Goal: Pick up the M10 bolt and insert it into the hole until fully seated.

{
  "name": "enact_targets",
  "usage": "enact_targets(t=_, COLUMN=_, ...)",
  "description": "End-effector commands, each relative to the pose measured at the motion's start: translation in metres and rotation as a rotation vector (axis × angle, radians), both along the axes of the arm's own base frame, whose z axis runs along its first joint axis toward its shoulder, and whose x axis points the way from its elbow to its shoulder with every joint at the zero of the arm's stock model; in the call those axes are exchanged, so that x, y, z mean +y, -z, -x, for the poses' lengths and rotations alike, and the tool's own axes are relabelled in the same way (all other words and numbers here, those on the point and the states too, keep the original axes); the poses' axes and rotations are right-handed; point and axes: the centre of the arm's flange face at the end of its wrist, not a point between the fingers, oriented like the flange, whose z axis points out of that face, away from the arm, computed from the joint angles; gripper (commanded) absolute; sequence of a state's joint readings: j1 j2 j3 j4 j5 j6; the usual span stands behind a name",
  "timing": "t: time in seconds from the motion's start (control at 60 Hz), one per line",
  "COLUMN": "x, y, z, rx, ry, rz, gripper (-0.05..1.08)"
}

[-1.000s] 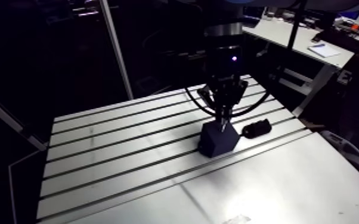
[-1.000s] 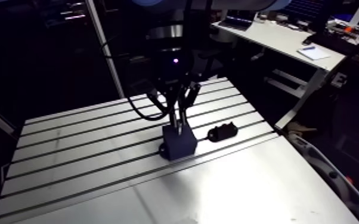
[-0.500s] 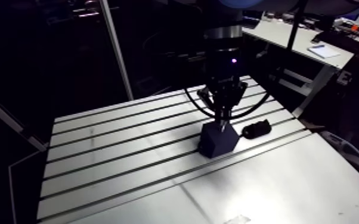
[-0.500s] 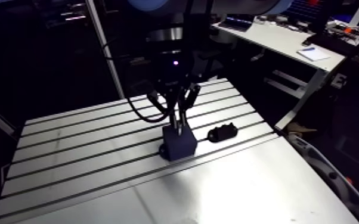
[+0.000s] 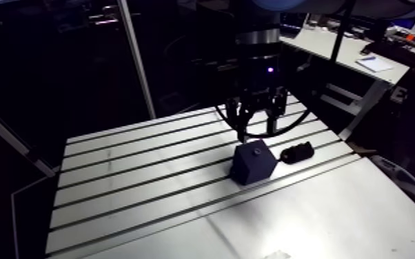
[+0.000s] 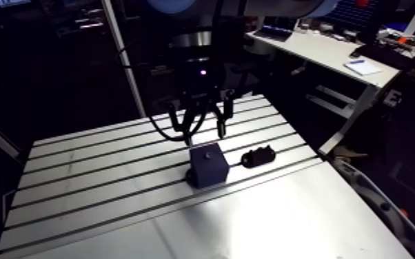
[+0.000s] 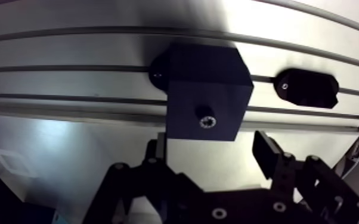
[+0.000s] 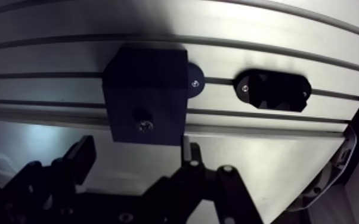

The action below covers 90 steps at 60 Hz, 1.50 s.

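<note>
A dark cube-shaped block [image 7: 206, 89] stands on the slotted aluminium table [image 5: 134, 172]. The M10 bolt [image 7: 206, 121] sits in the hole in the block's top, and only its dark head with a shiny socket shows. My gripper [image 7: 210, 149] hangs just above the block, open, with its fingers [image 7: 264, 150] spread to either side and nothing between them. In the arm view the gripper [image 5: 254, 124] is a short way above the block [image 5: 253, 162], clear of it.
A small black oblong holder [image 7: 307, 87] lies on the table beside the block, on a slot, also seen in the arm view [image 5: 296, 151]. A black round foot [image 7: 158, 70] sticks out at the block's base. The table's edge runs beyond the holder.
Earlier the fingers were shut, reaching down to the block's top. Now they stand apart and the gripper has lifted, leaving the bolt in the block.
</note>
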State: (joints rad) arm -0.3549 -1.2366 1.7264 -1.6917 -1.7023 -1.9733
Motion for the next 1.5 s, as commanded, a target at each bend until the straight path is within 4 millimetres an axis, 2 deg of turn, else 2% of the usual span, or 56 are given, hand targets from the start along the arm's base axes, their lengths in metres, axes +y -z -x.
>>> enact_targets(t=0.017, x=-0.001, y=-0.003, z=0.0, rx=0.007, ry=-0.002, rz=-0.002, gripper=0.0)
enact_targets(t=0.217, x=-0.002, y=-0.012, z=-0.001, rx=0.028, ry=0.001, rz=-0.01, gripper=0.0)
enact_targets(t=0.35, x=-0.003, y=-0.036, z=-0.002, rx=0.089, ry=0.007, rz=-0.028, gripper=0.0)
enact_targets(t=0.4, x=-0.005, y=-0.07, z=-0.003, rx=0.172, ry=0.015, rz=-0.04, gripper=0.0)
enact_targets(t=0.417, x=-0.005, y=-0.07, z=-0.003, rx=0.172, ry=0.015, rz=-0.04, gripper=0.0)
enact_targets(t=0.433, x=-0.006, y=-0.084, z=-0.004, rx=0.201, ry=0.018, rz=-0.044, gripper=0.0)
enact_targets(t=0.45, x=-0.006, y=-0.084, z=-0.004, rx=0.201, ry=0.018, rz=-0.044, gripper=0.0)
enact_targets(t=0.483, x=-0.009, y=-0.116, z=-0.006, rx=0.263, ry=0.023, rz=-0.049, gripper=0.0)
enact_targets(t=0.5, x=-0.009, y=-0.116, z=-0.006, rx=0.263, ry=0.023, rz=-0.049, gripper=0.0)
enact_targets(t=0.517, x=-0.01, y=-0.131, z=-0.007, rx=0.292, ry=0.027, rz=-0.046, gripper=0.0)
enact_targets(t=0.533, x=-0.01, y=-0.131, z=-0.007, rx=0.292, ry=0.027, rz=-0.046, gripper=0.0)
enact_targets(t=0.55, x=-0.012, y=-0.147, z=-0.009, rx=0.321, ry=0.029, rz=-0.042, gripper=0.0)
enact_targets(t=0.567, x=-0.012, y=-0.147, z=-0.009, rx=0.321, ry=0.029, rz=-0.042, gripper=0.0)
enact_targets(t=0.6, x=-0.016, y=-0.176, z=-0.014, rx=0.349, ry=0.032, rz=-0.033, gripper=0.0)
enact_targets(t=0.617, x=-0.016, y=-0.176, z=-0.014, rx=0.349, ry=0.032, rz=-0.033, gripper=0.0)
enact_targets(t=0.633, x=-0.018, y=-0.189, z=-0.018, rx=0.352, ry=0.033, rz=-0.028, gripper=0.0)
enact_targets(t=0.683, x=-0.02, y=-0.201, z=-0.02, rx=0.353, ry=0.034, rz=-0.02, gripper=0.0)
enact_targets(t=0.7, x=-0.022, y=-0.213, z=-0.022, rx=0.356, ry=0.037, rz=-0.011, gripper=0.0)
enact_targets(t=0.717, x=-0.022, y=-0.213, z=-0.022, rx=0.356, ry=0.037, rz=-0.011, gripper=0.0)
enact_targets(t=0.733, x=-0.023, y=-0.223, z=-0.024, rx=0.353, ry=0.039, rz=-0.001, gripper=0.0)
enact_targets(t=0.75, x=-0.023, y=-0.223, z=-0.024, rx=0.353, ry=0.039, rz=-0.001, gripper=0.0)
enact_targets(t=0.767, x=-0.025, y=-0.235, z=-0.026, rx=0.352, ry=0.039, rz=0.003, gripper=0.0)
enact_targets(t=0.783, x=-0.025, y=-0.235, z=-0.026, rx=0.352, ry=0.039, rz=0.003, gripper=0.0)
enact_targets(t=0.817, x=-0.026, y=-0.258, z=-0.03, rx=0.344, ry=0.039, rz=0.005, gripper=0.0)
enact_targets(t=0.833, x=-0.026, y=-0.258, z=-0.03, rx=0.344, ry=0.039, rz=0.005, gripper=0.0)
enact_targets(t=0.85, x=-0.026, y=-0.269, z=-0.031, rx=0.341, ry=0.04, rz=0.007, gripper=0.0)
enact_targets(t=0.867, x=-0.026, y=-0.269, z=-0.031, rx=0.341, ry=0.04, rz=0.007, gripper=0.0)
enact_targets(t=0.9, x=-0.03, y=-0.284, z=-0.034, rx=0.334, ry=0.037, rz=0.014, gripper=0.0)
enact_targets(t=0.983, x=-0.036, y=-0.293, z=-0.033, rx=0.341, ry=0.031, rz=0.014, gripper=0.0)
enact_targets(t=1.117, x=-0.057, y=-0.285, z=-0.027, rx=0.34, ry=0.078, rz=-0.004, gripper=0.0)
enact_targets(t=1.133, x=-0.064, y=-0.284, z=-0.025, rx=0.345, ry=0.075, rz=-0.01, gripper=0.0)
enact_targets(t=1.25, x=-0.076, y=-0.281, z=-0.02, rx=0.359, ry=0.053, rz=-0.015, gripper=0.0)
enact_targets(t=1.333, x=-0.093, y=-0.278, z=-0.018, rx=0.353, ry=0.02, rz=-0.008, gripper=0.0)
enact_targets(t=1.5, x=-0.11, y=-0.275, z=-0.017, rx=0.347, ry=-0.011, rz=-0.002, gripper=0.0)
